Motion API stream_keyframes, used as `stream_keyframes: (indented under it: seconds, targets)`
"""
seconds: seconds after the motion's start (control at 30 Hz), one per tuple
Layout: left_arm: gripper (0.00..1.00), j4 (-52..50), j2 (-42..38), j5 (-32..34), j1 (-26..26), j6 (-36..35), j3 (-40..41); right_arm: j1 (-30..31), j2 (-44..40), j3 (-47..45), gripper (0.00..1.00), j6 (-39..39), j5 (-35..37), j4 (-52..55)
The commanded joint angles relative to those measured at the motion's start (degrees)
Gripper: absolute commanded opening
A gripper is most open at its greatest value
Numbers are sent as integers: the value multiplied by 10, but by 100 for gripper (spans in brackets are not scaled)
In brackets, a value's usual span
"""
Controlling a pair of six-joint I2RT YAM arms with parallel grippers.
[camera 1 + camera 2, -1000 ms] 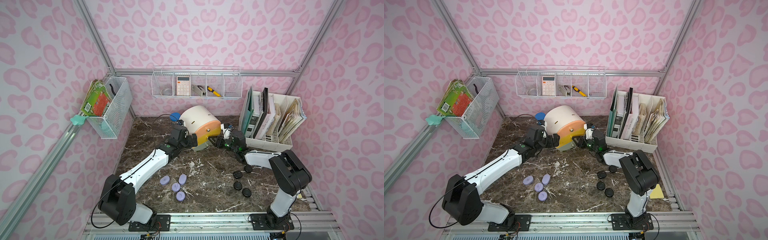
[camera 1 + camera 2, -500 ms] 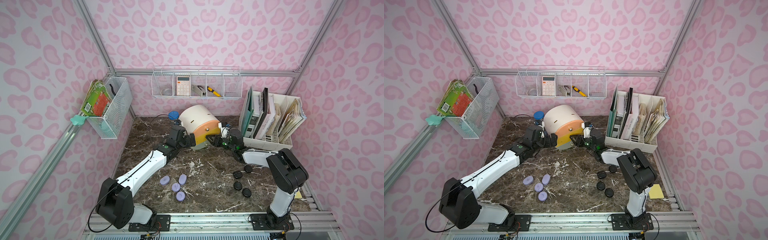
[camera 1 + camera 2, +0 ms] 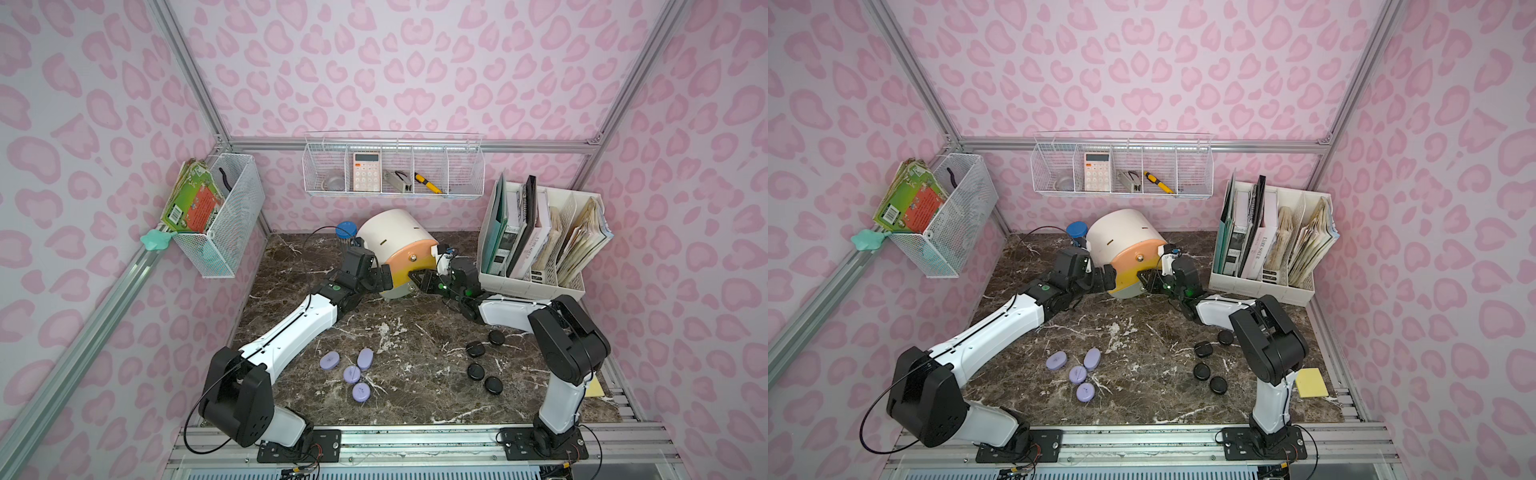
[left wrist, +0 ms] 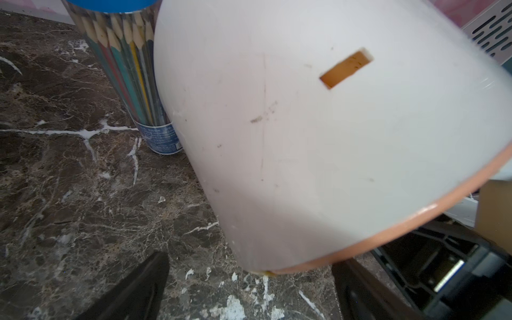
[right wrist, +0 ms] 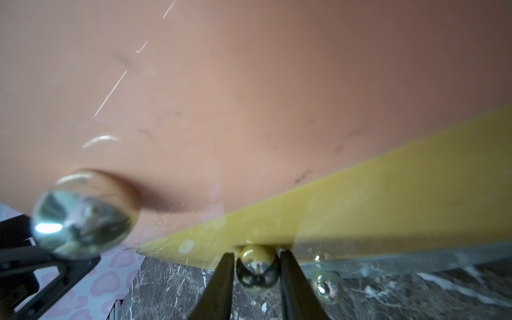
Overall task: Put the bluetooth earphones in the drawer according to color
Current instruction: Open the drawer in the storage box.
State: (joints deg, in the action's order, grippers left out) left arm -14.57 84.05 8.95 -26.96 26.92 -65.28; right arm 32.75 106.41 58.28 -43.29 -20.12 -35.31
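Both top views: lilac earphones [image 3: 352,374] and black earphones [image 3: 475,371] loose on tabletop [image 3: 415,399], white ones unseen, nothing visibly sorted. Left wrist: left gripper [image 4: 250,260] gaping, empty, straddling cabinet [image 4: 304,138] edge. Right wrist: right gripper [image 5: 256,256] pinching yellow drawer [image 5: 388,199] knob [image 5: 258,273].

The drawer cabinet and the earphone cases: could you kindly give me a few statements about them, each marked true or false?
1. Four lilac cases lie on the table. True.
2. The black cases are inside a drawer. False: all four lie on the table near the right arm.
3. The right pincer straddles the yellow drawer's knob. True.
4. The left pincer grips the peach drawer's knob. False: it is open beside the white side of the cabinet.
5. A tube of pencils stands next to the cabinet. True.
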Motion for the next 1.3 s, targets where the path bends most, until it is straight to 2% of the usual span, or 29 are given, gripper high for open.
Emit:
stream_keyframes:
  seconds: [0.0, 0.4, 0.5, 0.67, 1.27]
  targets:
    - [97, -7, 0, 6, 1, 3, -4, 4, 3, 11, 29, -1, 20, 3]
    - [97, -7, 6, 9, 1, 5, -9, 15, 10, 35, 28, -2, 65, 47]
    - [97, -7, 8, 12, 1, 6, -13, 18, 5, 34, 19, -1, 77, 54]
    - [97, -11, 16, 14, 1, 6, -24, 26, -17, 16, 15, 7, 90, 58]
    - [97, -18, 26, 24, 3, 10, -35, 41, -181, -164, 15, 22, 92, 46]
